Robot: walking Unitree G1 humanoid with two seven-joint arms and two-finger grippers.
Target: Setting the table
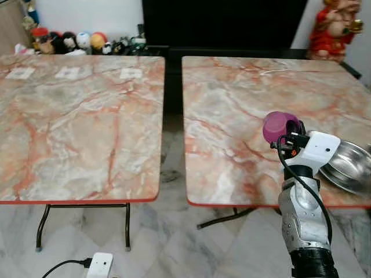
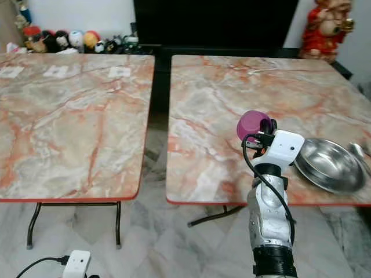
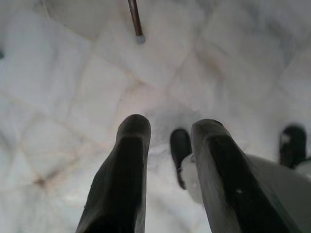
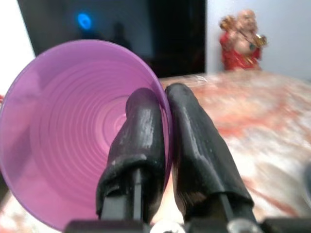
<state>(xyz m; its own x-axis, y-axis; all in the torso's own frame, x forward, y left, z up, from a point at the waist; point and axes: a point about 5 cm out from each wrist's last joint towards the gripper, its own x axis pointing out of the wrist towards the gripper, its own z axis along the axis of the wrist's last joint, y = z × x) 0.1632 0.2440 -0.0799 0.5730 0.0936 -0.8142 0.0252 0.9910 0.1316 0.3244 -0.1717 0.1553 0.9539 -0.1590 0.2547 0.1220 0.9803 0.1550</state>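
Fingers (image 4: 146, 141) pinch purple cup (image 4: 63, 131) rim, one inside, one outside.

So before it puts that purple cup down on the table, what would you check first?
1. Grip on the purple cup: the right gripper pinches its rim, one finger inside, one outside: ok.
2. Cup over the right table, not the gap: ok.
3. Bare marble ahead of the cup for landing: ok.
4. Clearance from the steel bowl beside the arm: close, so cannot tell.
5. Cup upright: not ok, it is held tilted.
6. Left gripper out of the way, hanging over the floor: ok.
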